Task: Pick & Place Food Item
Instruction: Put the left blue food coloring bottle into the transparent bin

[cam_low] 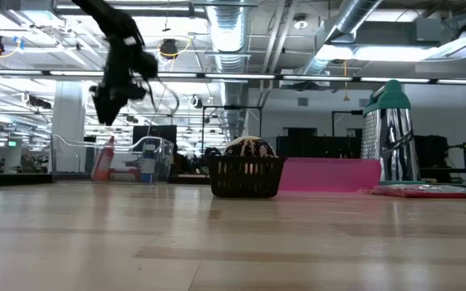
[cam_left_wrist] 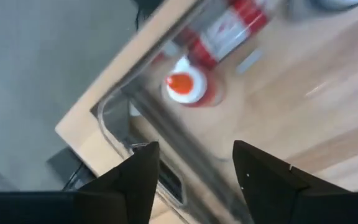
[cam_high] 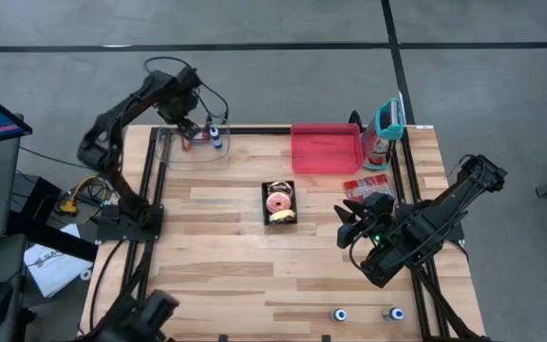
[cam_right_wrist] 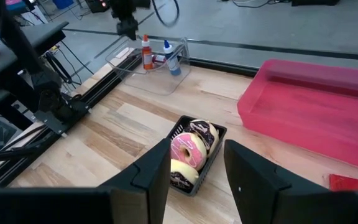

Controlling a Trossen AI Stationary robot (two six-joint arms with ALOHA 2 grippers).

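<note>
A black basket (cam_high: 279, 202) near the table's middle holds several doughnuts (cam_right_wrist: 188, 150), one of them pink-iced. At the far left corner a clear bin (cam_high: 190, 147) contains an upright orange-capped bottle (cam_left_wrist: 182, 86), a blue-capped white bottle (cam_right_wrist: 169, 56) and a red-and-white item (cam_left_wrist: 229, 28) lying flat. My left gripper (cam_left_wrist: 194, 168) hangs open above the bin, pointing down, clear of the orange-capped bottle. My right gripper (cam_right_wrist: 196, 168) waits open, raised to the right of the basket, with nothing between its fingers.
A pink tray (cam_high: 326, 149) lies at the far edge right of the middle, with a teal-topped metal grater (cam_high: 387, 119) beside it. Red packets (cam_high: 364, 185) lie near the right edge. Two small blue-and-white objects (cam_high: 341, 313) sit at the near edge.
</note>
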